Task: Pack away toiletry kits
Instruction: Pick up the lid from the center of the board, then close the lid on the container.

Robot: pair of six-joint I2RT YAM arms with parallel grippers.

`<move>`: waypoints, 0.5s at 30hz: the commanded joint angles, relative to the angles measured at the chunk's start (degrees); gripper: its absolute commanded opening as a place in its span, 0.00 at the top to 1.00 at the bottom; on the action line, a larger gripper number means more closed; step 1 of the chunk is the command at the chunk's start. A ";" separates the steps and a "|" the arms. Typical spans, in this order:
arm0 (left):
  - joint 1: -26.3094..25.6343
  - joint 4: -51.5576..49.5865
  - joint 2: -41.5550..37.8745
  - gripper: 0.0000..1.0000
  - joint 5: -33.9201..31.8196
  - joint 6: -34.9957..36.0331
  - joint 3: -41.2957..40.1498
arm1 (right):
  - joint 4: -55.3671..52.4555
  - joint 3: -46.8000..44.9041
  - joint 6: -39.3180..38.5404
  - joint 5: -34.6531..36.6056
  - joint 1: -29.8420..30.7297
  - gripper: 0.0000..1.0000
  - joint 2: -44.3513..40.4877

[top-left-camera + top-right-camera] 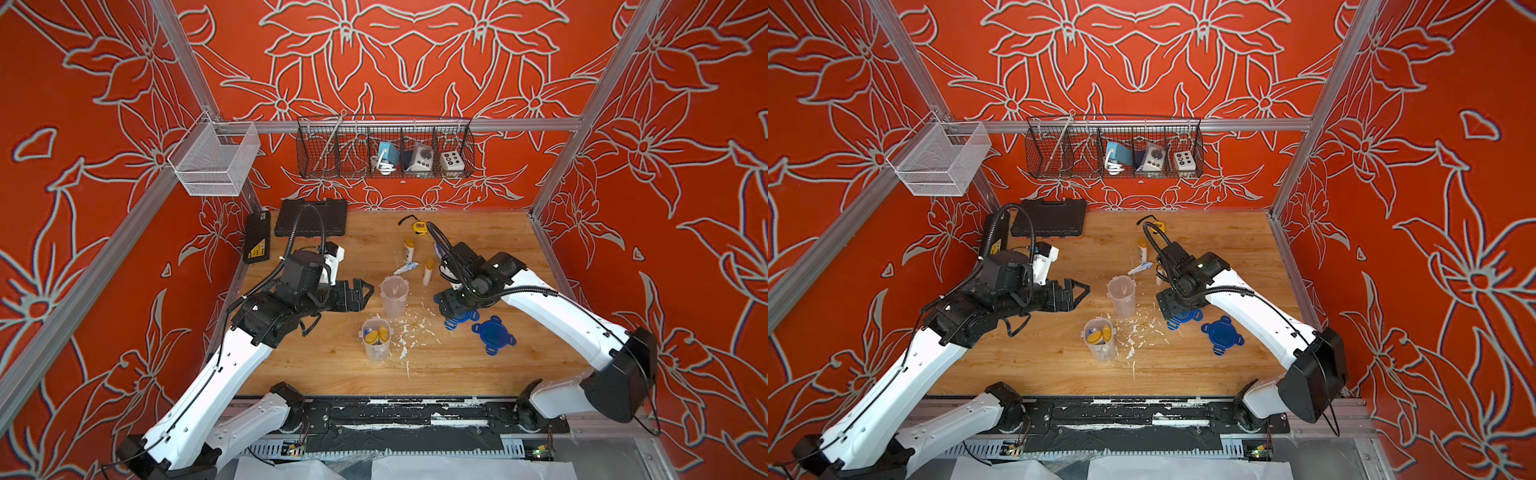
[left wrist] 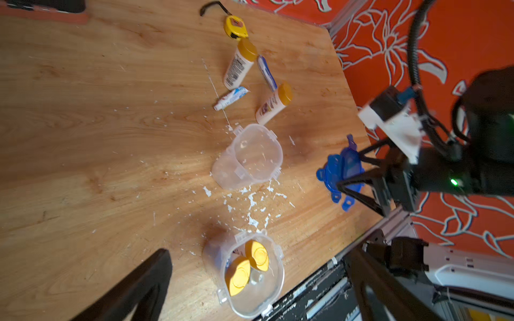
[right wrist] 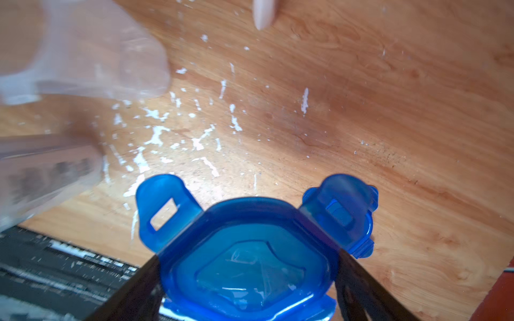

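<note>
Gripping blue lid (image 3: pixel 250 222) (edge cut off), right claw (image 3: pixel 249 253), cup (image 3: pixel 83 55) blurred

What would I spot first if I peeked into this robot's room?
Probably the bright red walls, with big flower outlines all around the wooden table. Next comes the shiny blue lid gripped in the right tool, beside white splatters in the table's middle. Near the front, a clear cup holds two yellow-capped bottles.
</note>
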 commanded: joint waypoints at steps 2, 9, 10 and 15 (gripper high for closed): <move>6.52 6.47 -0.80 0.02 1.82 -2.20 -6.17 | -12.09 9.12 -0.66 -0.37 4.87 0.22 2.33; 11.13 8.27 0.48 0.02 -13.86 3.53 -8.85 | -21.59 27.52 0.01 -2.61 12.83 0.22 11.34; 11.15 8.37 0.69 0.02 -16.03 4.42 -8.27 | -22.33 29.47 0.01 -3.09 13.63 0.22 12.70; 13.46 12.98 1.99 0.02 -19.73 6.11 -9.05 | -23.12 34.65 -0.64 -6.79 15.37 0.22 18.30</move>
